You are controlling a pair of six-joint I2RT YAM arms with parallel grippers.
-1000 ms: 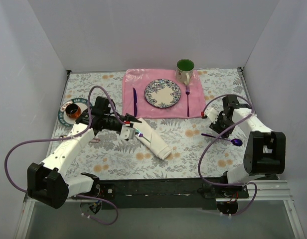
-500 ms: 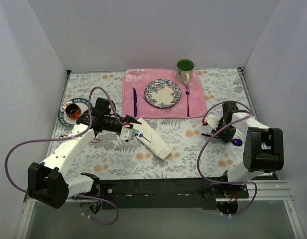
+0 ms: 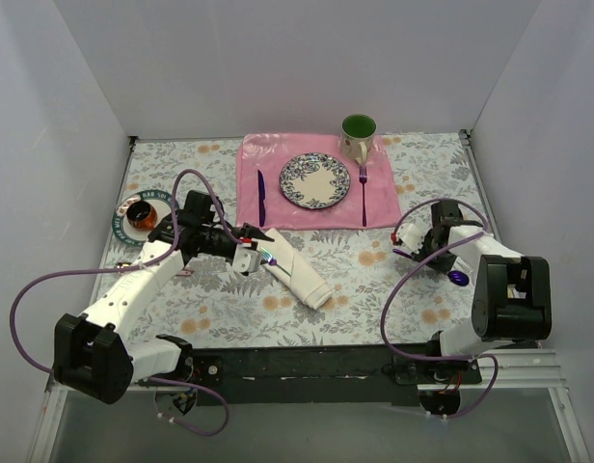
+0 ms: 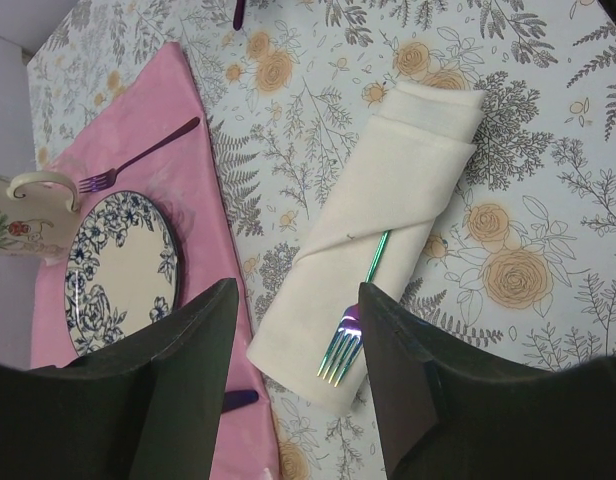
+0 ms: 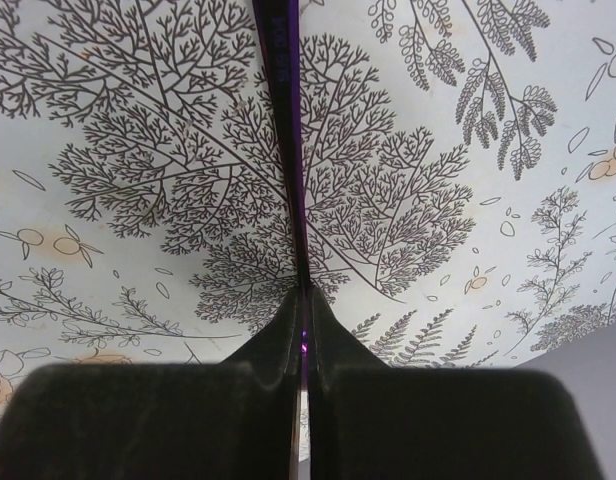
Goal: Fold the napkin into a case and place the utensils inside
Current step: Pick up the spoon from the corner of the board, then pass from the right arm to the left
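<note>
Lengthwise, the spoon handle (image 5: 284, 120) lies pinched between the right fingers (image 5: 268, 345).

No readable text or labels

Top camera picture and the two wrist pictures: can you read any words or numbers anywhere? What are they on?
No text can be read for sure.
White letters run round the rim of the saucer, too small to read.
Faint marks show on the handle of the spoon, too blurred to tell whether they are letters.
The mug and the plate show only painted patterns, no words.
</note>
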